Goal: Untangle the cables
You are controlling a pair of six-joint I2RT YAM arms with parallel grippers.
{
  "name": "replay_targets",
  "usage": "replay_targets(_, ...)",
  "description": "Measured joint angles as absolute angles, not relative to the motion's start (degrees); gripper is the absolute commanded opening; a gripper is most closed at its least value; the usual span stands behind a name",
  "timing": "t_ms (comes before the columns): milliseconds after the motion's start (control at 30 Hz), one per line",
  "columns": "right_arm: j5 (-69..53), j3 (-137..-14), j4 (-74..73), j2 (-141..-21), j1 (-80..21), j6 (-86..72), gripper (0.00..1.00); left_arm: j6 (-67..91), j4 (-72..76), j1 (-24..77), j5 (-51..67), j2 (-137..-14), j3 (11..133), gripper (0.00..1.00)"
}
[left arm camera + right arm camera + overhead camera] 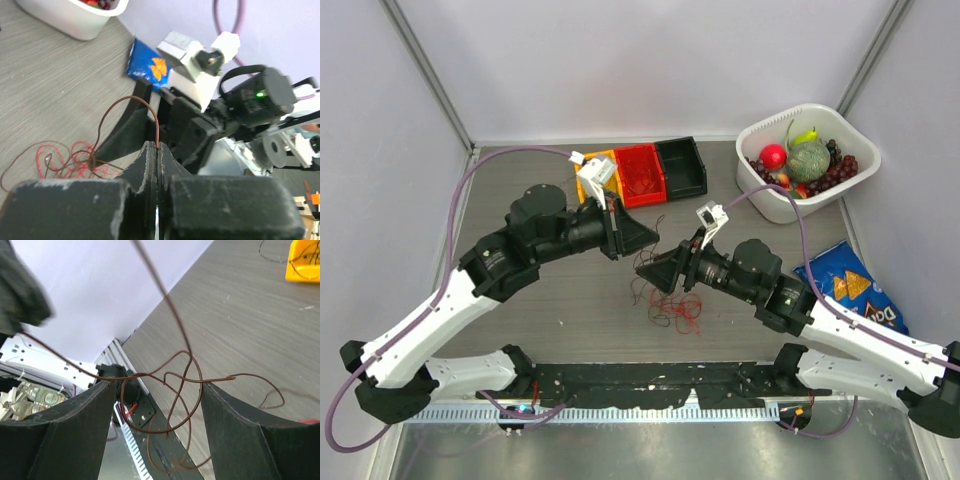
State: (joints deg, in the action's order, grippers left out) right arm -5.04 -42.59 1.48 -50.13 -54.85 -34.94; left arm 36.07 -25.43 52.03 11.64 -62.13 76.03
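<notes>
The cables point(672, 305) lie as a loose tangle of red and dark thin wires on the table between the two arms. My left gripper point(157, 145) is shut on a brown cable point(134, 98) that arcs up from its tips and runs down to the red tangle point(65, 155). From above, the left gripper point(648, 238) hovers just above and left of the pile. My right gripper point(157, 386) faces it, open, with knotted brown cable loops point(182, 382) hanging between its fingers point(245, 430). One strand rests on a fingertip.
Yellow point(590, 180), red point(640, 172) and black point(681, 165) bins stand at the back centre. A white basket point(769, 206) of fruit sits at the back right. A blue chip bag point(850, 288) lies beside the right arm. A metal rail point(650, 378) runs along the near edge.
</notes>
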Motion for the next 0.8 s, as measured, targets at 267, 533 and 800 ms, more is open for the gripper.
replay_targets(267, -4.10, -40.38, 13.67, -55.31, -55.31, -36.16, 0.57, 37.63, -26.76, 52.07, 13.78, -59.68, 88.23, 0.00)
replay_targets(533, -0.91, -31.48, 16.95, -68.07, -56.18, -40.71, 0.30, 38.46, -26.52, 52.07, 14.48, -57.93, 101.65, 0.00)
replay_targets(800, 2.94, -29.52, 12.10, -64.66, -56.18, -39.81, 0.21, 36.29, -26.79, 52.10, 12.91, -57.28, 110.50, 0.00)
